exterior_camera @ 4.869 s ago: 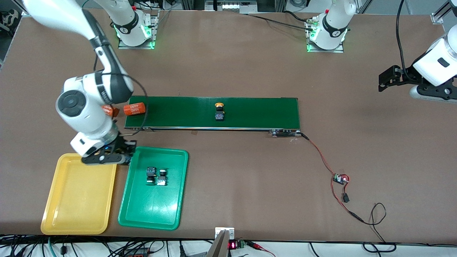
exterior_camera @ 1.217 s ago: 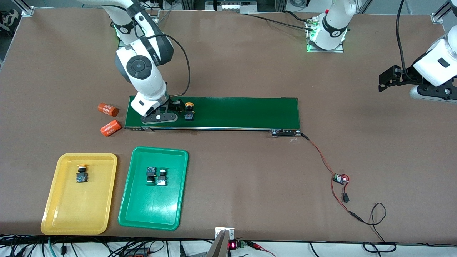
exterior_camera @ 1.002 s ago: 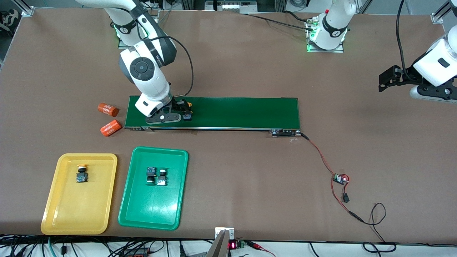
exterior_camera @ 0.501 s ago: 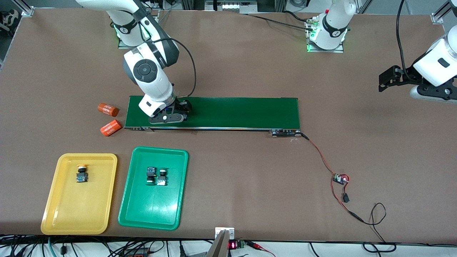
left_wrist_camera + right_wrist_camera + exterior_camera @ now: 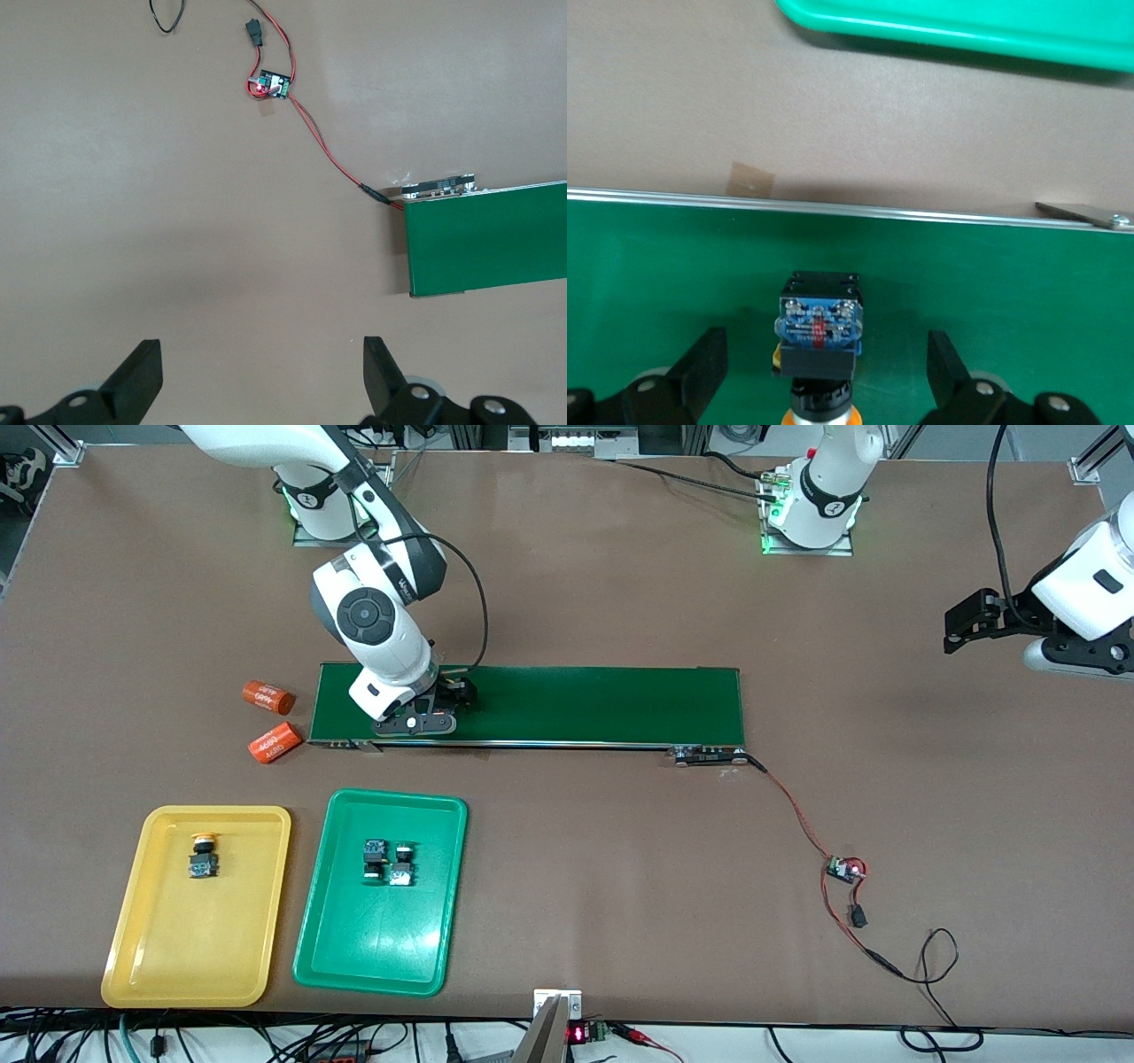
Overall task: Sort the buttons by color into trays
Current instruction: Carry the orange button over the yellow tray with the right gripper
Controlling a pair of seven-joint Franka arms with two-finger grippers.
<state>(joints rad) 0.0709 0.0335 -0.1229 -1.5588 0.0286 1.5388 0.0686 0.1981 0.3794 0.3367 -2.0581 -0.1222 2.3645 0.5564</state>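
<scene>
Button (image 5: 819,332): yellow-capped, on belt (image 5: 576,704), now between the right gripper's (image 5: 824,372) spread jaws; a second ago still beside them.
Left gripper (image 5: 257,376): open, waiting.
Next: yellow tray (image 5: 142,957).

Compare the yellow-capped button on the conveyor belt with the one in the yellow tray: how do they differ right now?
The button on the belt lies on the conveyor belt, unsorted, between the open fingers of the right gripper. The button in the tray already rests in the yellow tray, with no gripper near it. Both have a yellow-orange cap and a black-and-blue body.
</scene>
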